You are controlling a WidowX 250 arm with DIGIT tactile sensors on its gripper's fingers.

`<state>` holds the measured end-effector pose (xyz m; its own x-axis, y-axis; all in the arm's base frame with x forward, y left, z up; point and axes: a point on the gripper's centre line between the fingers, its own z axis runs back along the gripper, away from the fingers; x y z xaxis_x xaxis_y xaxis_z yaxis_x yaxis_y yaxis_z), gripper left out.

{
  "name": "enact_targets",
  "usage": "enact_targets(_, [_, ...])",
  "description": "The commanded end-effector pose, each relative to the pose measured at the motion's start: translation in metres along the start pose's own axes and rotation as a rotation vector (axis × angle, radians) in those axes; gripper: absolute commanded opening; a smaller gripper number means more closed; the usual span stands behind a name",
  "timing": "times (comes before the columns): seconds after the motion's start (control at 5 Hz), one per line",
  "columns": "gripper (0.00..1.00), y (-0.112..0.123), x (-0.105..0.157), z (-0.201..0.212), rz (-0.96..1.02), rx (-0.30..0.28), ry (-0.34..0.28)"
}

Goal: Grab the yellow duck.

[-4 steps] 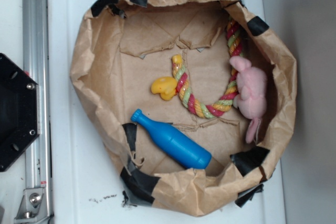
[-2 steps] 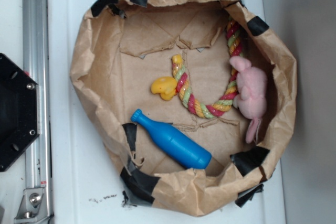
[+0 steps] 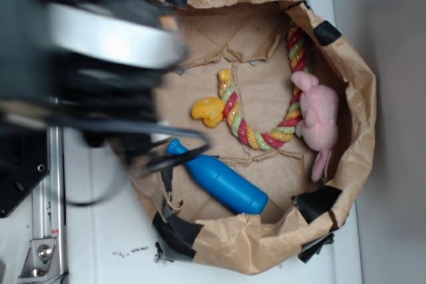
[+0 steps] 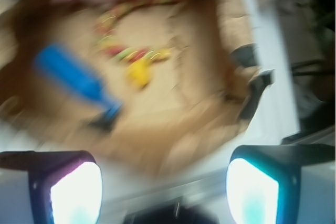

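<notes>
While no writing or label can be read anywhere, the yellow duck (image 3: 208, 111) lies on the floor of the brown paper basket (image 3: 346, 64), touching the braided rope (image 3: 234, 114), with the blue bottle (image 3: 219, 183) near it and the pink plush toy (image 3: 317, 121) at the far wall. Blurred arm (image 3: 100, 64) covers the basket's left rim above the white bench (image 3: 100, 231). Fingers (image 4: 76, 192) stand wide apart, holding nothing.

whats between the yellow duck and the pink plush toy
The braided rope: in the exterior view its curve runs between the yellow duck and the pink plush toy, touching the duck's right side. Otherwise bare brown paper.
</notes>
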<state>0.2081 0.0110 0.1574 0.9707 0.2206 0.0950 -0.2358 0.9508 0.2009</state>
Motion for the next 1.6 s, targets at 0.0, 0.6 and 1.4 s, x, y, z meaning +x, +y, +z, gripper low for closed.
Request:
enact_targets(0.0, [1.0, -0.007, 0.031, -0.067, 0.041, -0.112, -0.027])
enact_targets(0.6, [1.0, -0.057, 0.041, -0.116, -0.215, -0.163, 0.123])
enact_targets(1.4, [0.0, -0.052, 0.041, -0.09, -0.205, -0.154, 0.06])
